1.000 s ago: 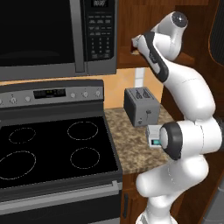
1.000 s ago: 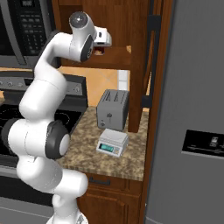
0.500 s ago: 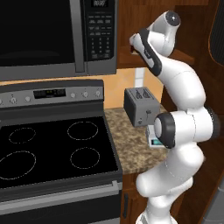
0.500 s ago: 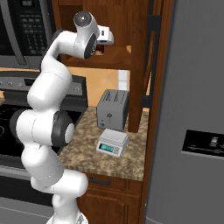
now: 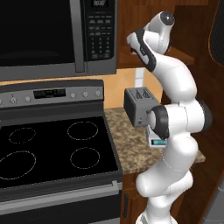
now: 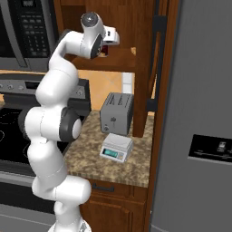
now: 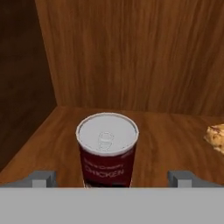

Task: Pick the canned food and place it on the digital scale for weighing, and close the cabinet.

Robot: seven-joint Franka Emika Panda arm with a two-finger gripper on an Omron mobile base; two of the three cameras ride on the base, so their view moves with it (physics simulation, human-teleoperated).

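The canned food [image 7: 107, 151], a dark red tin with a pale lid, stands upright on the wood shelf [image 7: 170, 140] inside the open cabinet [image 6: 136, 27], and we hold our gripper [image 7: 111, 177] spread wide around it, one fingertip [image 7: 41, 178] on each side and neither touching. A tan biscuit [image 7: 216, 138] lies on the shelf to one side. Below, on the speckled table [image 6: 97, 165], the digital scale [image 6: 116, 148] sits just in front of the grey toaster [image 6: 116, 113].

The end effector [image 7: 111, 179] has reached deeper into the cabinet [image 6: 122, 27].
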